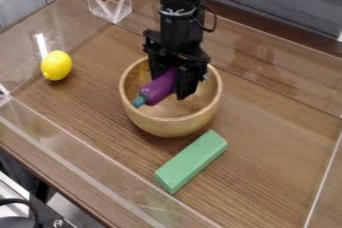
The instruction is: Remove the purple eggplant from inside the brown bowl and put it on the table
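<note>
Here we are, with the black robot gripper (162,67) closed on the glossy purple toy eggplant with its blue-teal stem cap (158,87), pinching its upper end! The eggplant hangs tilted over the left part of the round light-brown wooden bowl (198,122), stem cap pointing down towards the rim; whether it touches the wood, we can't tell. Our bowl sits on the dark brown wood-grain table (100,132), between the yellow lemon (56,66) and the green rectangular block (191,164).
</note>
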Robot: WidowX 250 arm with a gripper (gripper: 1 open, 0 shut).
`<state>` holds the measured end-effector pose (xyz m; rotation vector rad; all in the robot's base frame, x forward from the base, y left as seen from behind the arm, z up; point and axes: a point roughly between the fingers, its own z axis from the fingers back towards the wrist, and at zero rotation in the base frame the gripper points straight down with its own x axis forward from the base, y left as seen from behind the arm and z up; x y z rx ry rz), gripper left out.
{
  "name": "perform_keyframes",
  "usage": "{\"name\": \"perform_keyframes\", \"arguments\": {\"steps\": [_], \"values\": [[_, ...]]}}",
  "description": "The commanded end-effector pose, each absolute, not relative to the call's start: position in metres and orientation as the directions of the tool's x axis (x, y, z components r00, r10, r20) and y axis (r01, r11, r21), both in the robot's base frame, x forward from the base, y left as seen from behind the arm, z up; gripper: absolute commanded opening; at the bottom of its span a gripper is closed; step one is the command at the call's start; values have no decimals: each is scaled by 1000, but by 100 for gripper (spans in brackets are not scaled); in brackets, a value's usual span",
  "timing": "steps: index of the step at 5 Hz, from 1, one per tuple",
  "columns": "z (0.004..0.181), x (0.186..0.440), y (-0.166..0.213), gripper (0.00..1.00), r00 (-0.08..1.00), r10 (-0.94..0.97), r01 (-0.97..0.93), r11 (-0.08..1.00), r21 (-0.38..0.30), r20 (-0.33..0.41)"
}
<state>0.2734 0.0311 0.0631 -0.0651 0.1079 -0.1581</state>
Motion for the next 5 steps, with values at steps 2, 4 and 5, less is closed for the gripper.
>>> {"name": "perform_keyframes", "arguments": {"steps": [2, 4, 5], "values": [[87, 284, 32, 0, 990, -139, 137, 989, -58, -22], [88, 283, 27, 0, 991, -135, 134, 989, -65, -23], [88, 283, 25, 0, 991, -132, 130, 989, -68, -23]]}}
